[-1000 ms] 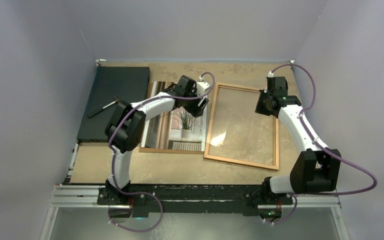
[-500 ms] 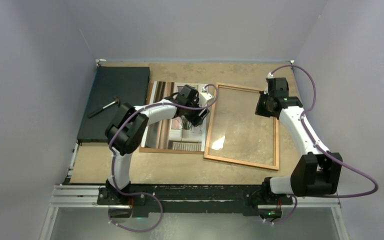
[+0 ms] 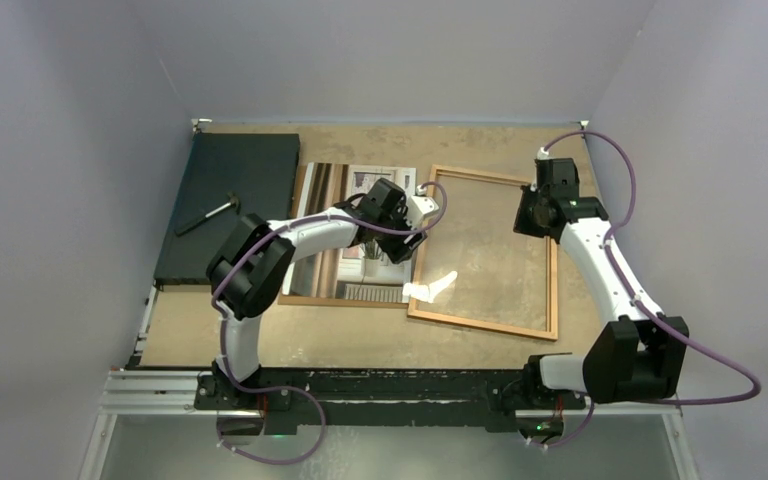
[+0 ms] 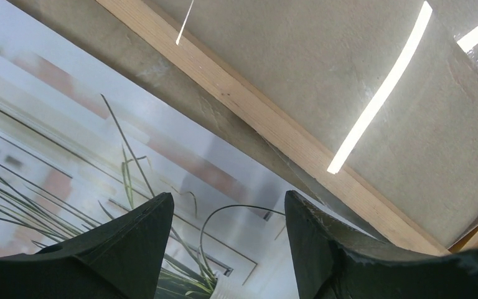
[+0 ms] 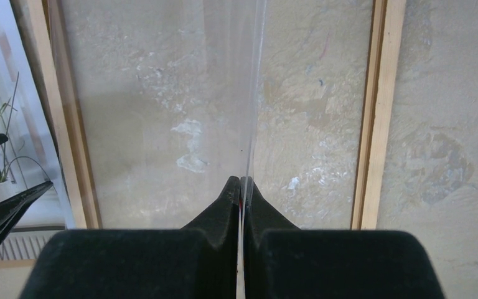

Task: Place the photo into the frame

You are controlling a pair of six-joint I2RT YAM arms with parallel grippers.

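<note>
Wooden frame (image 3: 482, 325): one. One photo (image 4: 68, 156) under the part-open left gripper (image 4: 227, 205); right gripper (image 5: 241, 184) pinches one (clear) glass pane (image 5: 249, 137).

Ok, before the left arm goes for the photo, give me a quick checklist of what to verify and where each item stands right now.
1. Is the left gripper open: ok.
2. Is the left gripper above the photo, near the edge that runs beside the frame: ok.
3. Is the left gripper touching the photo: cannot tell.
4. Is the right gripper shut on the glass pane: ok.
5. Is the glass pane fully clear of the frame opening: cannot tell, the views do not settle it.
6. Is the photo in the frame: not ok, it lies beside the frame.
</note>
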